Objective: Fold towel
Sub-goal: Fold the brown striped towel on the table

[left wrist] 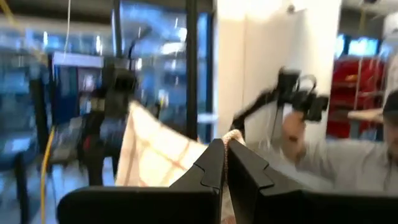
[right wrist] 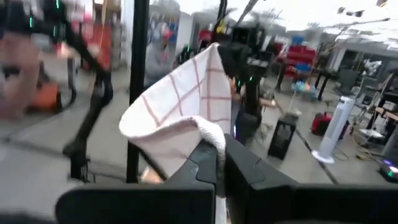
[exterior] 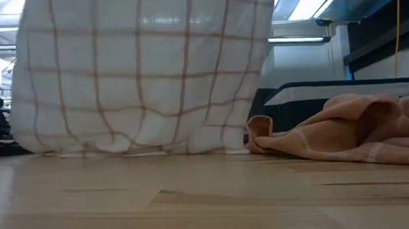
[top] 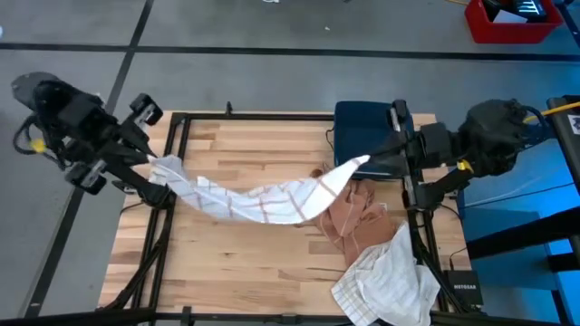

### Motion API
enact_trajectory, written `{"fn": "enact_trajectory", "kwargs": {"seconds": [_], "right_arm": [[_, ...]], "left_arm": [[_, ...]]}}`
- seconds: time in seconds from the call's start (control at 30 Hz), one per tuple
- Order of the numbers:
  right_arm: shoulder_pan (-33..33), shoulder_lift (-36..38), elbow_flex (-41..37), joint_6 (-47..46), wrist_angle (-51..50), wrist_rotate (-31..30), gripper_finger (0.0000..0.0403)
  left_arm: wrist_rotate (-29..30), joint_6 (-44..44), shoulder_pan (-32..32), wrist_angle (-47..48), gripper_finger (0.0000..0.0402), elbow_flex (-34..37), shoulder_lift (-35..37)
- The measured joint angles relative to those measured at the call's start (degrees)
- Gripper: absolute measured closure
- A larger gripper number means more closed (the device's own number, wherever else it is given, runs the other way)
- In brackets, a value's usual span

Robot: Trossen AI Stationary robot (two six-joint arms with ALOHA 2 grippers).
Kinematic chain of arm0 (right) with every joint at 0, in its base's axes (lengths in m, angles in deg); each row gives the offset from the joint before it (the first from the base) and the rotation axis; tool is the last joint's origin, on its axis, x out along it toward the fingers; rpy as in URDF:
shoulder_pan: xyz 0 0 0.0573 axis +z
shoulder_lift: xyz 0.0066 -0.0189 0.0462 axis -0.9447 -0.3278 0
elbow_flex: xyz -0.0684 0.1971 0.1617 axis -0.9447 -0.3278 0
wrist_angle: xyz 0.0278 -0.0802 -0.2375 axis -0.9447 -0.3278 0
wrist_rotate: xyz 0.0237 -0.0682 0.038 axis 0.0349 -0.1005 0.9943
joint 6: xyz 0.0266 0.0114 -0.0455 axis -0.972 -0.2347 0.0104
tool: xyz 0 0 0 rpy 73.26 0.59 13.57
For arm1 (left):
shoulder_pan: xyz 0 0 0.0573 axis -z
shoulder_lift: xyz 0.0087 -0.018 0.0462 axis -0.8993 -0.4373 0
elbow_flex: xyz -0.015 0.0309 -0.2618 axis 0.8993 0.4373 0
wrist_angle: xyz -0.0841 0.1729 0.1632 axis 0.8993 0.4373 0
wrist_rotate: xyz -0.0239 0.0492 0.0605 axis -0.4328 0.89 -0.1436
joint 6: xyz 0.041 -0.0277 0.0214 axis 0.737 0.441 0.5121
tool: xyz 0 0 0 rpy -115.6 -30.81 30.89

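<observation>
Checked towel stretched between both end effectors above the table.

The white towel with reddish-brown checks [top: 263, 201] spans the middle of the high view, sagging in the centre, where the low view shows its lower edge touching the wooden table [top: 227, 272]. The left end effector [top: 156, 167], at the left of the frame, is clamped shut on one corner; the right end effector [top: 367, 161], right of centre, is pinched shut on the opposite corner. A tan cloth [top: 353, 217] lies crumpled just below the right end. Another white checked cloth [top: 385, 281] sits at the lower right, and a dark blue bin [top: 367, 122] stands at the table's upper right.
</observation>
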Motion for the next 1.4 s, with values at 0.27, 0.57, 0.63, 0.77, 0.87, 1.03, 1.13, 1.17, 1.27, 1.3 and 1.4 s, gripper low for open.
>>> {"fn": "enact_trajectory", "kwargs": {"seconds": [0.27,0.57,0.63,0.77,0.87,1.03,1.13,1.17,1.27,1.3,1.4], "right_arm": [[1.92,-1.11,0.05,-3.45,19.04,-1.82,0.0388],[1.90,-1.81,1.74,1.60,24.15,-11.15,0.0387],[1.87,-1.74,2.33,4.94,23.19,-15.51,0.0387],[0.89,-1.74,2.62,9.92,17.65,-24.23,0.0387],[-2.30,-1.76,2.64,9.68,8.90,-26.47,0.0387],[-10.21,-3.64,2.63,6.22,-7.40,-26.63,0.0386],[-14.43,-5.42,2.60,6.09,-14.57,-26.63,0.0386],[-15.78,-5.94,2.60,6.17,-16.19,-26.62,0.0386],[-19.76,-7.83,2.61,6.59,-19.68,-26.63,0.0386],[-21.03,-8.49,2.60,6.91,-20.87,-26.48,0.0386],[-24.97,-10.51,2.60,7.56,-23.38,-24.79,0.0386]], "left_arm": [[3.40,3.84,2.25,-21.47,0.0396,-0.06,-0.45],[18.05,12.64,2.23,-24.64,0.0396,-0.04,2.50],[20.86,14.04,2.23,-24.16,0.0396,-0.04,2.99],[29.24,16.07,2.23,-19.61,0.0396,-0.07,4.02],[39.25,16.15,2.23,-14.01,0.0396,-0.07,4.50],[55.78,15.86,2.16,-3.14,0.0396,-0.04,5.21],[63.54,16.64,1.63,2.16,0.0396,-0.02,5.41],[65.14,18.05,1.37,3.64,0.0396,-0.03,5.46],[66.56,21.92,0.60,9.03,0.0396,-0.07,5.58],[66.61,22.11,0.31,10.42,0.0396,-0.06,5.52],[66.71,20.70,-0.78,13.80,0.0396,-0.02,5.38]]}}
